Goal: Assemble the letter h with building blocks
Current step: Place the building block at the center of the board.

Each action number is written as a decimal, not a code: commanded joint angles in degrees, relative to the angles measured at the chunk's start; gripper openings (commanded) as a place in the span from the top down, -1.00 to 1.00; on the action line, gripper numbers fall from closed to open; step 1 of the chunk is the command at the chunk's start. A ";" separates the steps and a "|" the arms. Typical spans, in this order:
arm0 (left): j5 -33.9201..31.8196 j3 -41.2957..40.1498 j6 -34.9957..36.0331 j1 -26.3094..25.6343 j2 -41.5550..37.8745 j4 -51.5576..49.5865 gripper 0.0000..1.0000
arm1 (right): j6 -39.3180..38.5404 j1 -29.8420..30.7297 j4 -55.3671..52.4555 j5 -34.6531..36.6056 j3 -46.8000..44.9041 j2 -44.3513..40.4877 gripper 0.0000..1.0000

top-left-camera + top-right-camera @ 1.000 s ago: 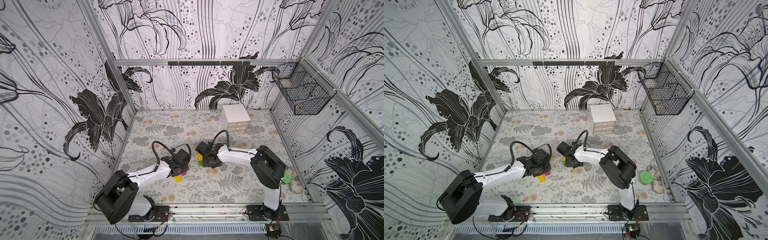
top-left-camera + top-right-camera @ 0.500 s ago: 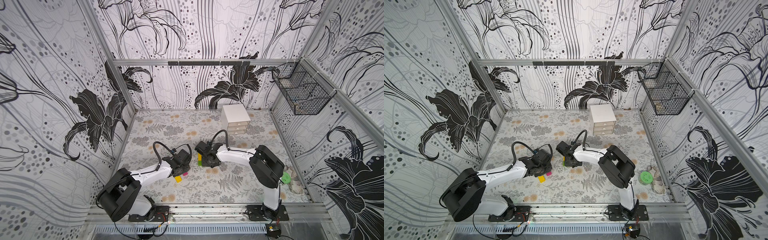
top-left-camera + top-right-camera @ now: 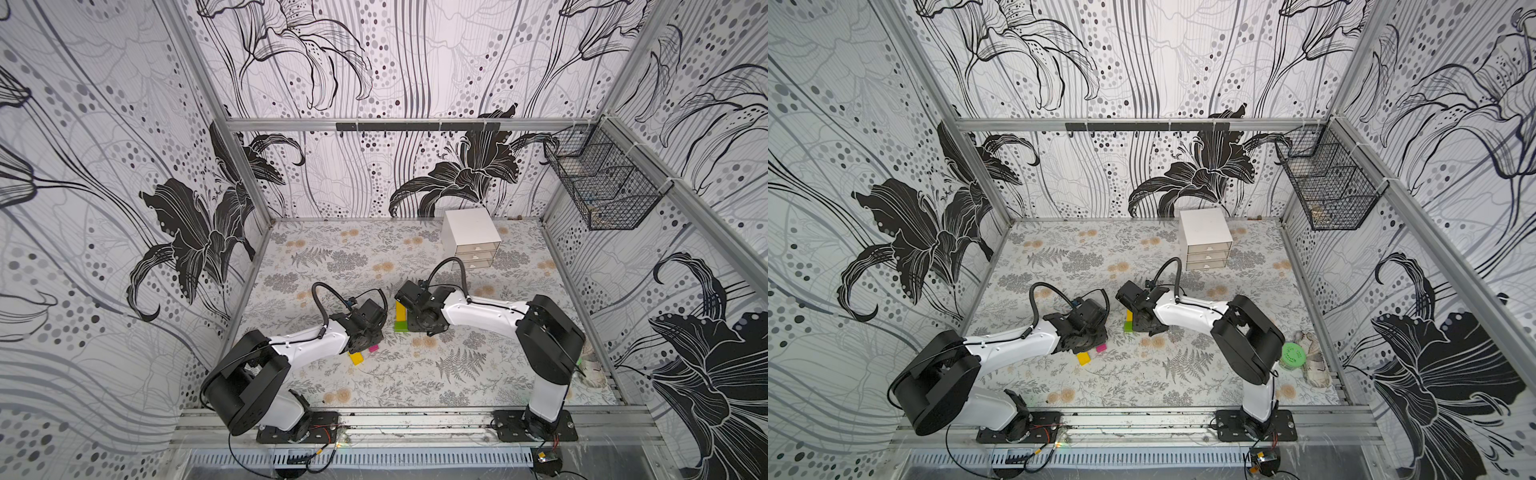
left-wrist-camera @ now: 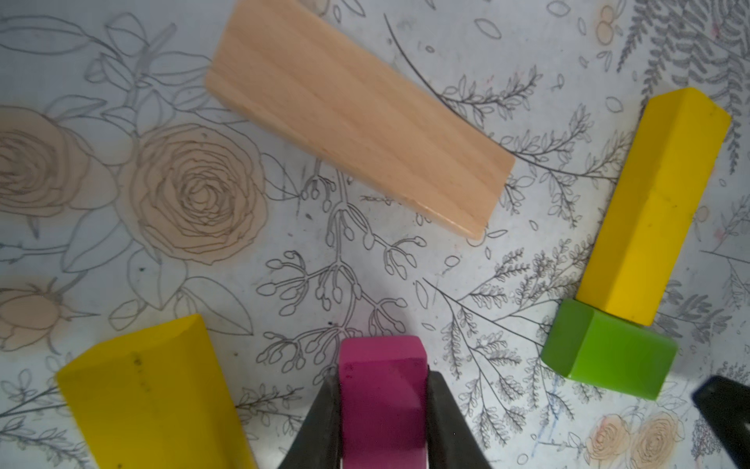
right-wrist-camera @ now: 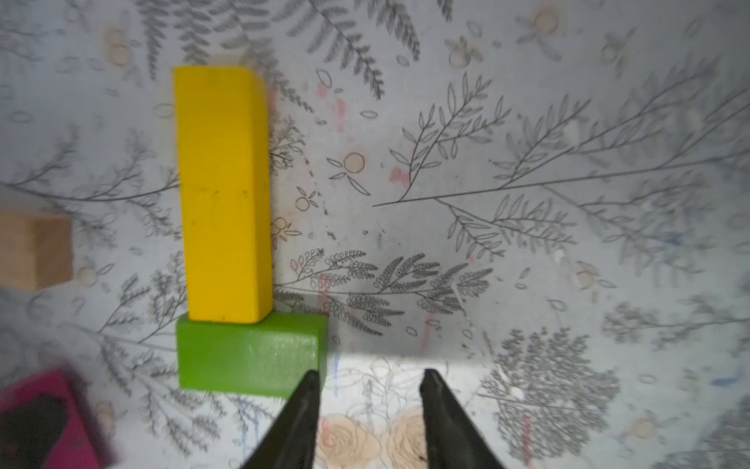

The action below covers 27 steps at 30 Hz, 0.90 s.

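Desk (image 3: 374, 257) with a pale floral cover carries everything. Two white and black arms reach over it from the front rail, the left arm (image 3: 307, 345) and the right arm (image 3: 486, 311), and their wrists stand near each other at the middle of the desk. A black wire basket (image 3: 602, 187) hangs on the side wall. A white drawer unit (image 3: 469, 232) stands at the back of the desk. A round green container (image 3: 1292, 354) sits near the base of the right arm.

The left gripper (image 4: 381, 379) has its jaws closed on the magenta block (image 4: 383, 410), one jaw on each long side. Whether this block rests on the desk cannot be told. The right gripper (image 5: 370, 375) has its jaws apart with only bare desk between them, and one tip is just beside a corner of the green block (image 5: 247, 357).

The tan wood block (image 4: 357, 117) lies flat and apart from the others; in both top views it is hidden. The far yellow block (image 5: 223, 195) lies flat with its end touching the long side of the green block. The green block lies across it and sticks out on one side. The near yellow block (image 3: 356, 358) lies beside the left gripper, close to the magenta block and well apart from the yellow and green pair.
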 commanded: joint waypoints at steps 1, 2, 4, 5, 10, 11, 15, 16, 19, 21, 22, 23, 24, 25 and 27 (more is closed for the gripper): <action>1.37 2.16 -0.86 -2.00 2.16 0.71 1.00 | 0.82 -0.15 -2.76 3.60 -2.87 -6.87 -0.10; 1.46 2.67 -0.80 -2.67 2.74 0.60 1.00 | 0.90 -0.07 -2.82 3.87 -3.88 -8.28 -0.13; 1.56 3.25 -0.71 -3.71 3.71 0.47 1.00 | 0.93 0.25 -2.73 4.10 -5.52 -11.27 -0.18; 1.54 3.49 -0.76 -4.13 4.15 0.57 1.00 | 0.76 0.52 -2.67 4.10 -6.17 -12.28 -0.18; 0.67 3.79 -1.43 -4.62 6.09 1.21 1.00 | 0.88 2.75 -0.51 2.74 -8.52 -15.32 -0.18; 0.12 3.79 -1.58 -4.50 6.33 1.06 1.00 | 1.45 3.18 0.75 1.76 -9.18 -15.58 -0.17; 1.82 6.31 2.69 -4.80 8.14 0.65 0.66 | 2.95 6.78 4.14 -0.06 -9.96 -14.19 -0.20; 2.99 6.50 3.41 -4.94 8.09 0.46 0.40 | 3.13 8.10 3.84 0.22 -9.35 -13.15 -0.23; 3.15 6.11 3.95 -5.32 5.72 -2.20 0.02 | 4.22 11.02 4.51 -0.37 -7.90 -10.13 -0.30; 1.21 5.25 3.21 -5.30 2.58 -5.64 -0.25 | 4.61 12.54 4.97 -0.56 -6.91 -8.32 -0.34; -0.59 4.91 2.76 -5.08 0.30 -7.77 -0.41 | 4.58 13.26 5.11 -0.63 -6.26 -8.08 -0.36; -1.99 4.53 2.46 -4.54 -2.03 -9.95 -0.44 | 4.40 13.83 5.31 -0.95 -5.41 -5.86 -0.38; -3.02 4.19 2.23 -3.77 -4.11 -11.66 -0.45 | 4.15 14.23 5.35 -1.16 -4.53 -4.90 -0.39; -3.96 3.59 1.93 -2.45 -6.59 -13.47 -0.46 | 3.83 14.73 5.08 -1.16 -3.33 -3.80 -0.40; -4.28 2.05 1.64 1.79 -11.90 -16.12 -0.44 | 3.14 15.27 4.33 -1.26 -0.85 -1.15 -0.41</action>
